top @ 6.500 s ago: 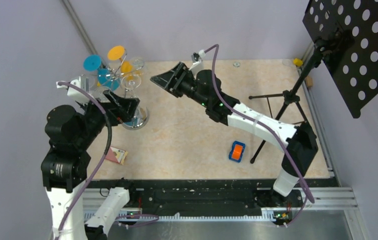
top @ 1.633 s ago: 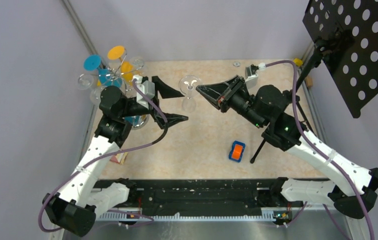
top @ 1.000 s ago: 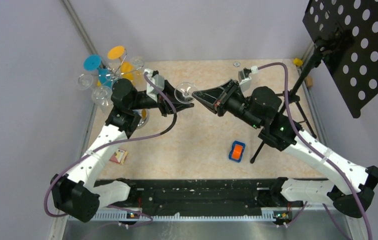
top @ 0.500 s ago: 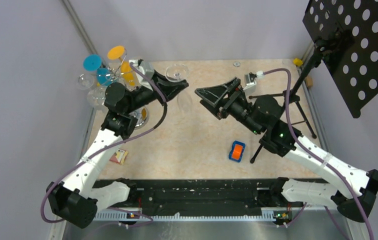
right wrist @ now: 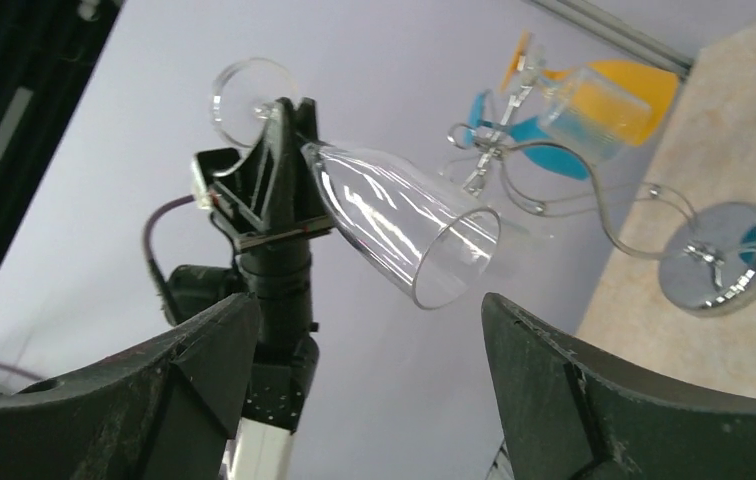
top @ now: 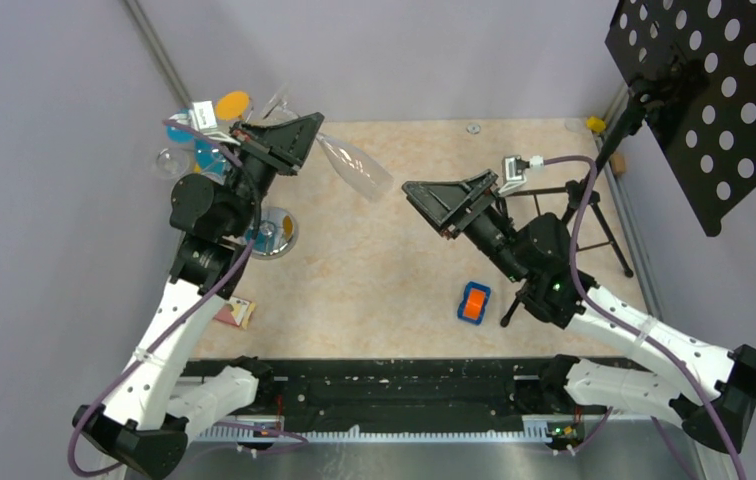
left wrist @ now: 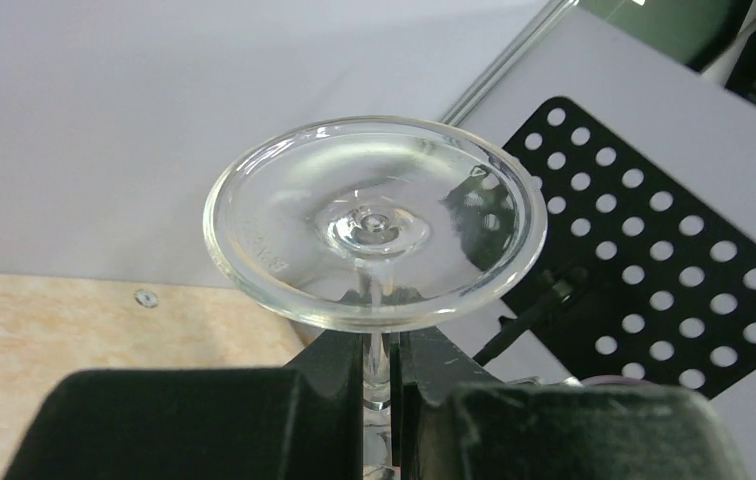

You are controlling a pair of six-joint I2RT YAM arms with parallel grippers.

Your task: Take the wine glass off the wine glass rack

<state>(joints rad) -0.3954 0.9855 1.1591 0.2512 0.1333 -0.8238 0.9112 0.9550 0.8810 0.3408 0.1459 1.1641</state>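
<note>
having let go, right gripper (top: pixel 446 197) gapes empty; left gripper (left wrist: pixel 379 375) now pinches the clear wine glass (top: pixel 354 168), off the silver wire rack (top: pixel 272 232).

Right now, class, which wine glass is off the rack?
The clear wine glass gripped by its stem in the left hand, tilted in mid-air. The orange glass and blue glass hang from the wine glass rack.

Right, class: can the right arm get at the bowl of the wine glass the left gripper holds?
Probably yes: the right gripper is open and faces the mouth of the wine glass across open air; the left gripper pinches only the stem, leaving the bowl free.
</note>
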